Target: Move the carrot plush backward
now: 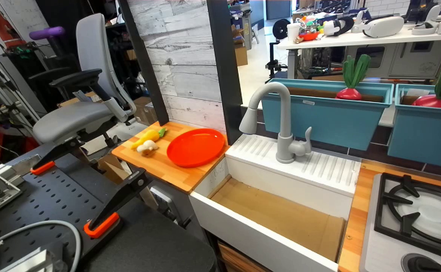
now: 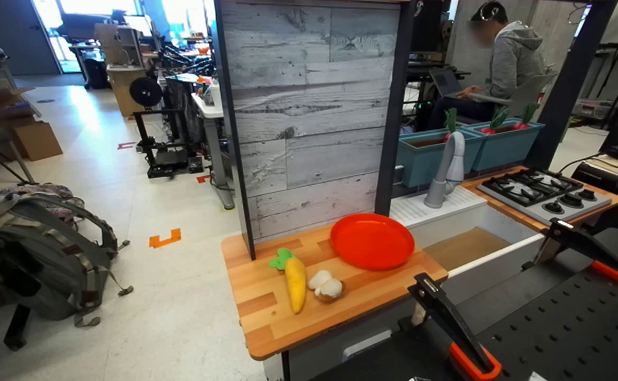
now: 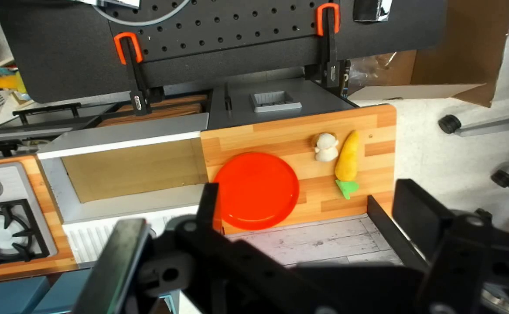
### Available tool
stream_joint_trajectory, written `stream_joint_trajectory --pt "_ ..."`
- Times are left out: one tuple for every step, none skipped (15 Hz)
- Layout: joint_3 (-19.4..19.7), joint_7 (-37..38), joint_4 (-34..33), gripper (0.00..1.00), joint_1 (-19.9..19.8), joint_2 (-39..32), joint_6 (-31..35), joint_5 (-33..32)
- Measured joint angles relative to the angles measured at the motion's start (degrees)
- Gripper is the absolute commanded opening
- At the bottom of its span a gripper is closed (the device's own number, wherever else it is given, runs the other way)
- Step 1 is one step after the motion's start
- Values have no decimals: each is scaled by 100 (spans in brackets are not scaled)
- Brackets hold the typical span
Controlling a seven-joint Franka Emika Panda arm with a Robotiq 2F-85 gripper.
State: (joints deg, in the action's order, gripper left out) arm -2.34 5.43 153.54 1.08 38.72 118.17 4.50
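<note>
The carrot plush, a tapered yellow-orange toy with a green tuft, lies on the wooden board. It shows in both exterior views (image 1: 146,138) (image 2: 296,283) and in the wrist view (image 3: 347,157). In the wrist view its green end points toward the grey panel and its tip toward the black table. My gripper (image 3: 308,184) is open with nothing between its fingers. It is high above the board, apart from the carrot plush, which shows between the fingers and farther off. The gripper is out of view in both exterior views.
A small white toy (image 3: 326,147) lies beside the carrot plush. A round orange-red plate (image 3: 257,189) lies nearer the sink (image 1: 220,219). An upright grey wood panel (image 2: 314,121) with dark posts borders the board (image 2: 258,330). Black clamps (image 2: 454,323) and a tall faucet (image 1: 285,117) stand nearby.
</note>
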Motion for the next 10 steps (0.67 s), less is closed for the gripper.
stream_joint_trajectory --pt "0 0 0 100 0 0 0 0" --pt "0 0 0 100 0 0 0 0" --pt "0 0 0 100 0 0 0 0" --pt "0 0 0 100 0 0 0 0" --pt "0 0 0 100 0 0 0 0" --pt "0 0 0 100 0 0 0 0" --pt "0 0 0 100 0 0 0 0" --pt "0 0 0 100 0 -6 0 0" --pt "-1 0 -1 100 0 -28 26 0" --pt "-11 0 -2 100 0 -83 104 0"
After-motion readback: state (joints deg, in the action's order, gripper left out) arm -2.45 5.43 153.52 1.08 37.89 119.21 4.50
